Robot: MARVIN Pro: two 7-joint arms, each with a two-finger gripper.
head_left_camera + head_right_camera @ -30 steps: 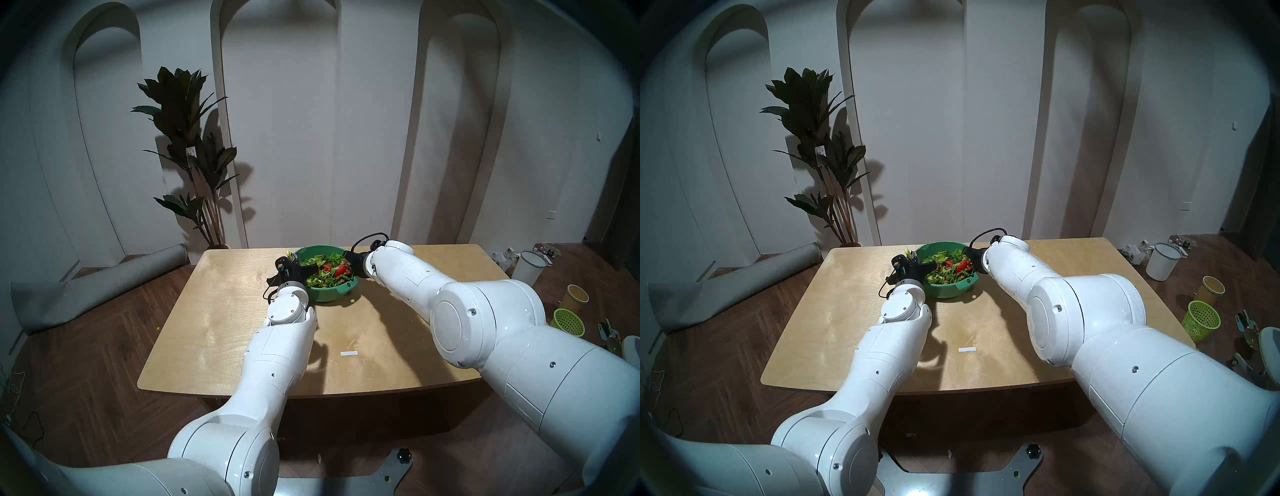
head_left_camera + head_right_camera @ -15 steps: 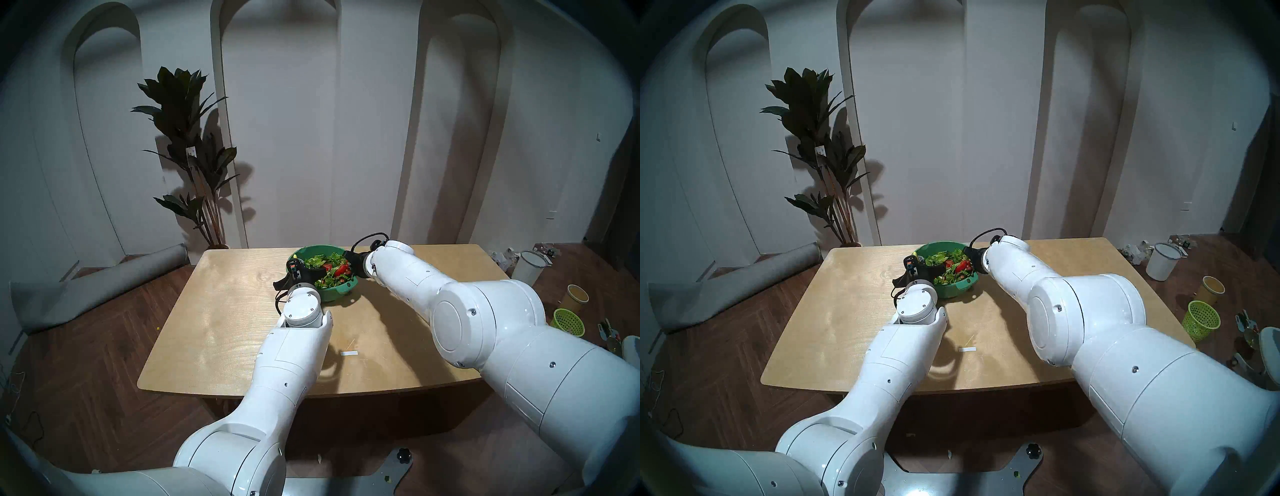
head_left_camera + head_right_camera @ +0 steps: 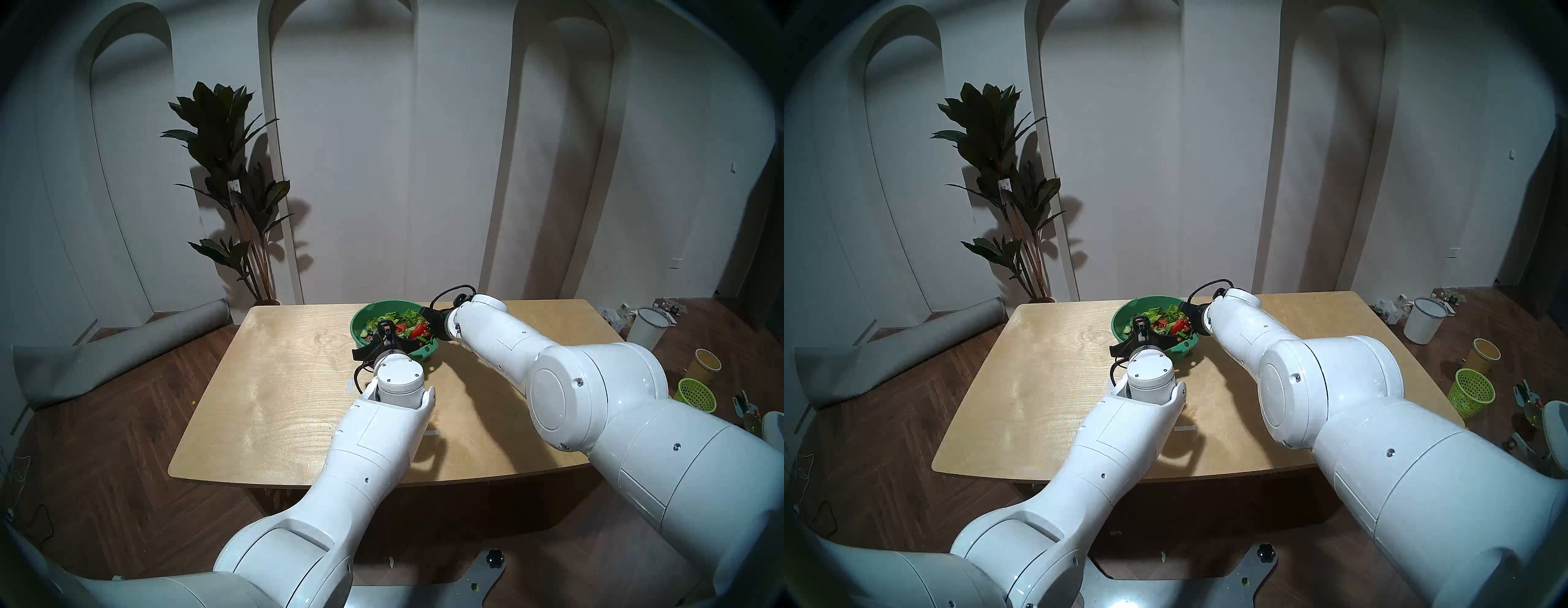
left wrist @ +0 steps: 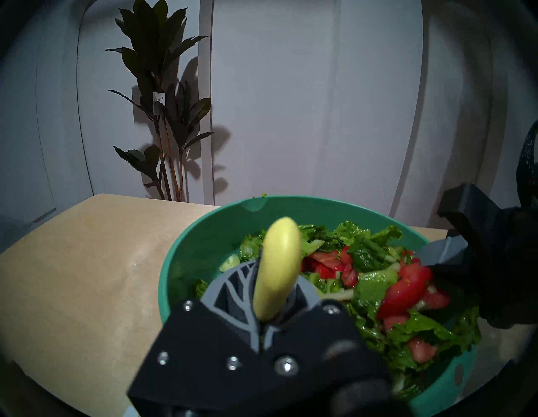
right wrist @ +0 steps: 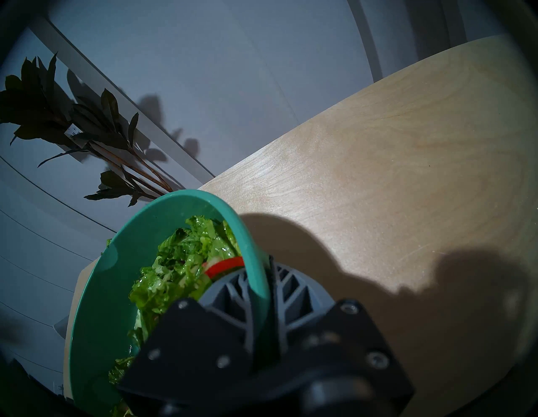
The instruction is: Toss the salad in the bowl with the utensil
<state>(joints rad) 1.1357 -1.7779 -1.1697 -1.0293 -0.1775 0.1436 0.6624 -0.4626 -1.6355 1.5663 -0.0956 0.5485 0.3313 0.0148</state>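
The step in hand looks like a stirring sweep through the salad, and doing it well depends on keeping both grips steady. Nearest, the left gripper (image 4: 276,317) has its fingers (image 4: 233,294) clamped on the yellow-green utensil (image 4: 278,268), whose rounded end sticks up above them in the left wrist view; the working end is hidden below, so I cannot tell how deep it sits in the leaves. That gripper hangs over the near left part of the bowl (image 3: 360,325), which stands toward the far side of the desk (image 3: 275,382). The salad (image 4: 378,279) of lettuce and tomato pieces is piled more to the right, with bare wall showing on the bowl's left. On the right rim, the right gripper (image 5: 263,294) has its fingers (image 5: 294,288) pinched on the bowl wall, one inside, one outside, bracing it. A good stroke should probably run low, lift from under the heap and turn it toward the bare left side, staying inside the rim so nothing spills and clear of the right fingers. The bracing grip should hold throughout.
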